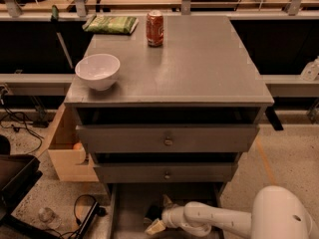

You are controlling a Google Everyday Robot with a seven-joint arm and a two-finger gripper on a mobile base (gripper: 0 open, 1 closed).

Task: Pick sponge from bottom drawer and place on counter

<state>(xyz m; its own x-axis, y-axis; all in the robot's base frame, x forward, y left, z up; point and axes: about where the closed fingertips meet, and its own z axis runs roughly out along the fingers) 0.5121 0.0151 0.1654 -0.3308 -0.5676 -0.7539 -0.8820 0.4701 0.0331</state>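
The bottom drawer (130, 209) is pulled out at the foot of the grey cabinet, its flat grey floor showing. A small dark pad, the sponge (150, 212), lies in it near the front. My gripper (160, 214) reaches into the drawer from the right on a white arm (219, 219). It is open, with one pale fingertip (166, 201) behind the sponge and the other in front of it. The counter (199, 63) is the grey top of the cabinet above.
On the counter stand a white bowl (98, 69) at the left front, a red can (155, 28) at the back and a light green packet (110, 24) at the back left. Two shut drawer fronts (167, 139) overhang the open drawer. A pale wooden box (67, 156) stands left of the cabinet, with cables on the floor.
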